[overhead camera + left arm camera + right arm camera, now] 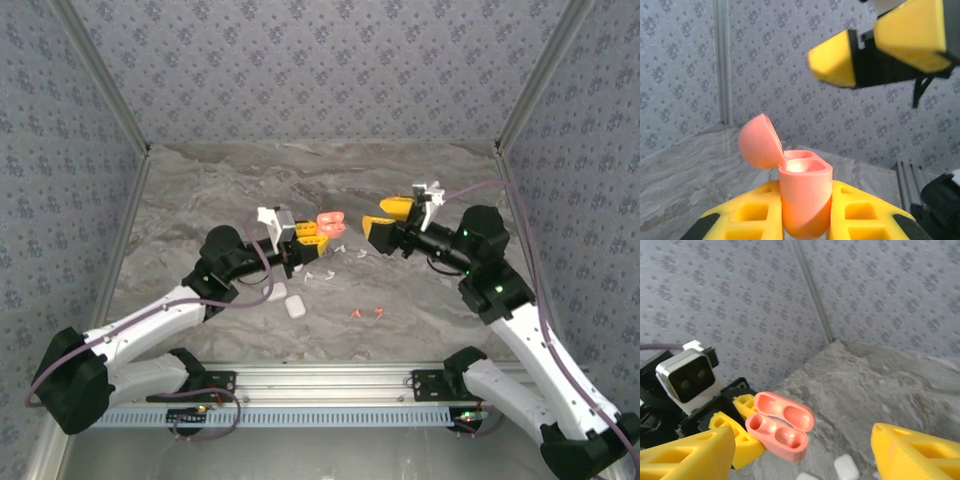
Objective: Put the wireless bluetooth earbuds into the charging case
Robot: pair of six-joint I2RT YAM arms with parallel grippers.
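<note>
My left gripper (pixel 306 236) is shut on a pink charging case (pixel 805 197) and holds it upright off the table. Its lid (pixel 758 141) is hinged open. In the right wrist view both wells of the case (pixel 779 432) look empty. My right gripper (pixel 385 218) hangs open just to the right of the case with nothing between its yellow fingers (pixel 832 57). Two orange-red earbuds (pixel 356 313) lie on the table nearer the arms' bases. Small white earbuds (pixel 321 272) are scattered under and beside the case.
Two white closed cases (pixel 295 306) lie on the marble tabletop (pixel 200 210) by the left arm's forearm; one white case (pixel 846 467) lies below the pink one. Patterned walls enclose the table on three sides.
</note>
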